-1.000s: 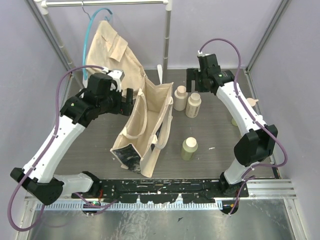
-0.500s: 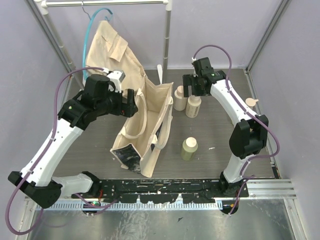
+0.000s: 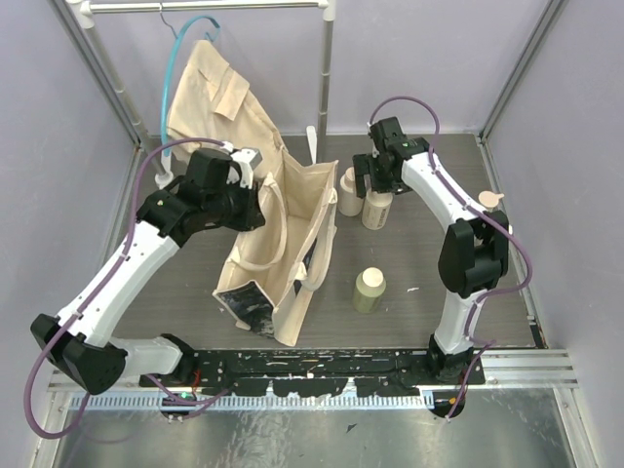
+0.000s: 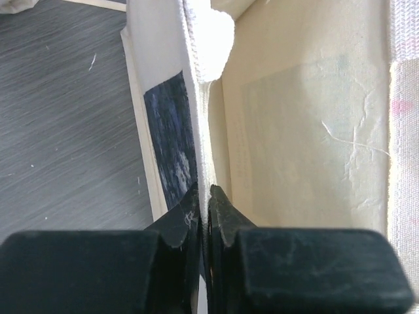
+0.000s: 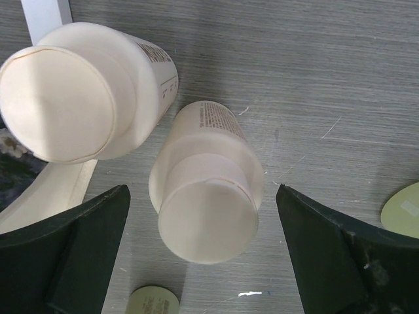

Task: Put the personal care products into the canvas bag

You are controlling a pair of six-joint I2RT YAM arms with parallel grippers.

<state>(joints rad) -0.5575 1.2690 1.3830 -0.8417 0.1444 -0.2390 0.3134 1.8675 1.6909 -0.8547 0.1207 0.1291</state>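
Note:
The cream canvas bag [image 3: 283, 244] stands open mid-table, its dark printed panel [image 3: 249, 304] at the near end. My left gripper [image 3: 255, 208] is shut on the bag's left rim; in the left wrist view the canvas edge [image 4: 204, 163] runs pinched between the black fingertips of the gripper [image 4: 205, 199]. Two cream bottles [image 3: 351, 191] [image 3: 377, 207] stand right of the bag. My right gripper [image 3: 374, 185] hovers open over them, jaws either side of the nearer bottle's cap [image 5: 206, 219], not touching; the other bottle [image 5: 72, 98] is beside it. A yellow-green bottle [image 3: 369, 290] stands nearer the front.
A tan shirt [image 3: 210, 93] on a teal hanger [image 3: 174, 73] hangs from the rail at the back left, close behind the bag. A metal post [image 3: 325, 68] rises at the back. A small cream round-topped item [image 3: 487, 198] lies behind the right arm.
The left gripper moved right to the bag and closed on its left rim. The right gripper swung left and came over the two cream bottles, staying open.

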